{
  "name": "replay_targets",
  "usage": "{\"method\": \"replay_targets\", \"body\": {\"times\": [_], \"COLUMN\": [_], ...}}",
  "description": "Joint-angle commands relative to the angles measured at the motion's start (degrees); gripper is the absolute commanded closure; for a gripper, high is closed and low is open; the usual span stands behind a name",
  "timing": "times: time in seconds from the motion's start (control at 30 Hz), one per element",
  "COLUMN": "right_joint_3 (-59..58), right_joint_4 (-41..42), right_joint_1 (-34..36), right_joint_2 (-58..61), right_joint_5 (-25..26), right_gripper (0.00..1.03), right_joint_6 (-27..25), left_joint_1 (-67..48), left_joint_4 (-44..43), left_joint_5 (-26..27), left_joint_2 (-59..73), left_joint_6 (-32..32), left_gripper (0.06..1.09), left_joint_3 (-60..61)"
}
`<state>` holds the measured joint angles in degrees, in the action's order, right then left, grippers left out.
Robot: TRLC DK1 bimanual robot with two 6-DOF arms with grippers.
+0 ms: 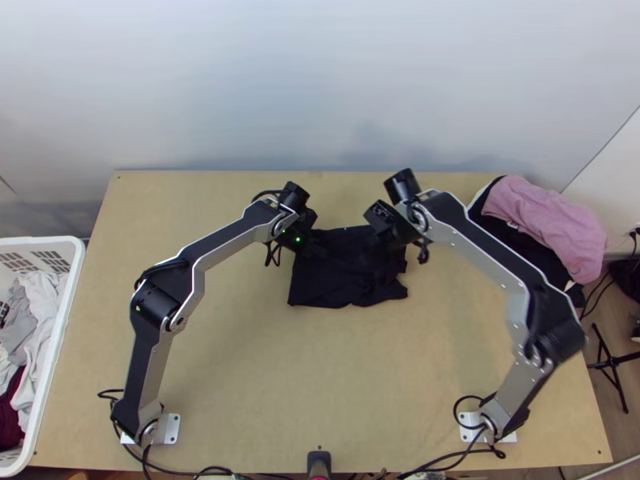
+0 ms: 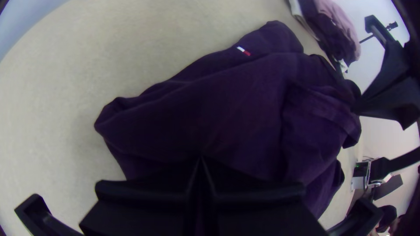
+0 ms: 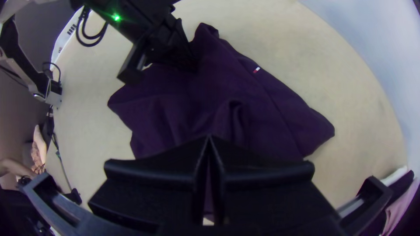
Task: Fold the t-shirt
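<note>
T-shirt (image 1: 348, 284) lies rumpled, partly doubled over, on the bench (image 1: 240, 376). Left tool (image 2: 200, 158) and right tool (image 3: 209, 137) both pressed together, left at the cloth, right well above it; can't tell whether any is pinched. Likely squaring up before folding. Next: secure edges, draw creases flat.

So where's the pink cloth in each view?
Top: pink cloth far right, over dark cloth.
Left wrist: past the shirt, cut off at the picture's edge.
Right wrist: mostly cut off at the edge, only a strip.
Shared landmark: the shirt.
</note>
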<state>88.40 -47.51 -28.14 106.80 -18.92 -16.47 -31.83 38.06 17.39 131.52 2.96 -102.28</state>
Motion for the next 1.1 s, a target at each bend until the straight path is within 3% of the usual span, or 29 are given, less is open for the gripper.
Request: {"method": "replay_targets", "body": {"times": [0.0,0.3,0.6,1.07], "right_joint_3": [6.1,15.4,6.4,-19.9], "right_joint_4": [2.3,2.2,2.2,-2.3], "right_joint_1": [-1.7,-2.5,-2.2,-0.4], "right_joint_2": [9.4,17.5,16.9,-14.5], "right_joint_5": [0.5,0.5,1.0,0.9], "right_gripper": [1.00,1.00,1.00,1.00], "right_joint_6": [0.4,0.5,-0.5,-0.5], "left_joint_1": [0.4,0.4,1.0,0.6], "left_joint_4": [0.2,0.0,-0.1,0.9], "left_joint_5": [0.0,0.3,0.4,0.3], "left_joint_2": [0.2,0.4,0.7,2.2], "left_joint_6": [-0.1,-0.7,-0.8,-0.9], "left_gripper": [1.00,1.00,1.00,1.00], "left_joint_3": [0.6,0.7,0.3,-1.7]}}
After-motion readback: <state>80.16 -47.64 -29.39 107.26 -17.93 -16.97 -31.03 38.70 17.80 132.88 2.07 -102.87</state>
